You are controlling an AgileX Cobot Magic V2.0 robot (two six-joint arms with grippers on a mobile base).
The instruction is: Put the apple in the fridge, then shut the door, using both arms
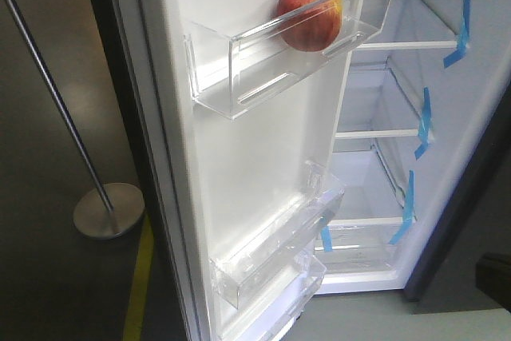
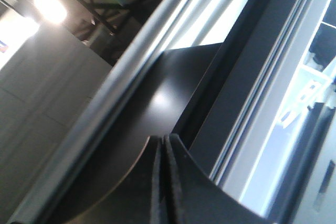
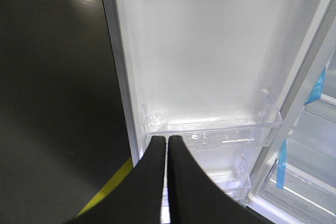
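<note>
red and yellow, the apple [image 1: 310,17] lies in the upper clear bin [image 1: 239,77] on the inside of the door [image 1: 255,165], at the right end of the bin, the end nearest the open fridge [image 1: 375,149]. it rests against the bin's front wall and no gripper touches it. the door stands wide open, and beyond it the white shelves [image 1: 403,44] and strips of blue tape [image 1: 463,17] show.

the right gripper [image 3: 167,182] has its two black fingers pressed together with nothing between them. it points at the white inner face of the door, above a lower clear bin [image 3: 210,135], and is apart from both. the left gripper [image 2: 166,182] also has its fingers together and empty. in front of it run a dark panel [image 2: 173,93] and long grey edges, which i take for the side of the door or the cabinet. i cannot tell if it touches them.

so i judge the placing step is done, if the door bin counts as inside the fridge, and the closing step is now in hand. the next move calls for one arm to come behind the outer grey side of the door, near its free left edge, and push it round toward the fridge. the other arm must first leave the doorway, otherwise the door can catch it. a gentle push is better, because the apple is round and may roll along the bin.

on the floor at the left stand a metal pole with a round base [image 1: 108,209] and a yellow line [image 1: 140,285].
</note>
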